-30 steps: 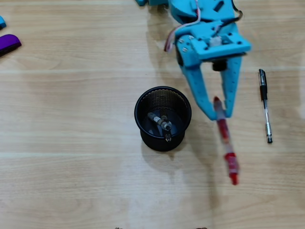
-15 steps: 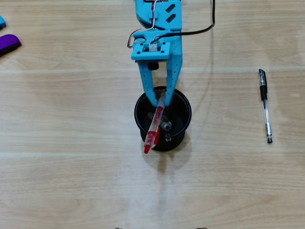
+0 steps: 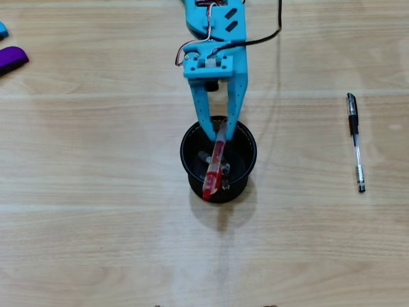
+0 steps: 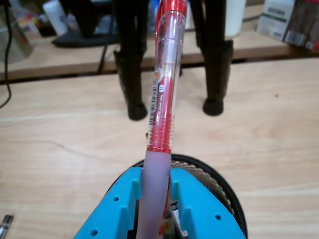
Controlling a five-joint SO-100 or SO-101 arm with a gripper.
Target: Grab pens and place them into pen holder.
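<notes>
- Red pen (image 4: 163, 94) fills the centre of the wrist view, rising from the blue pincer (image 4: 158, 209) at the bottom edge, whose fingers are clamped on its pinkish grip.
- Behind the pincer, the pen holder (image 4: 212, 181) shows a dark mesh rim.
- Overhead, the pincer (image 3: 218, 133) holds the red pen (image 3: 213, 167) tilted over the pen holder (image 3: 190, 167) at frame centre, with clear pens (image 3: 224, 171) already inside.
- One black-ended pen (image 3: 355, 141) lies on the wooden surface (image 3: 96, 192) at the right, well apart.
- A purple object (image 3: 11, 58) sits at the upper left edge.

Overhead looks straight down on table (image 3: 96, 224); wrist close, along gripper (image 4: 154, 209); both share pen holder (image 3: 246, 169)
</notes>
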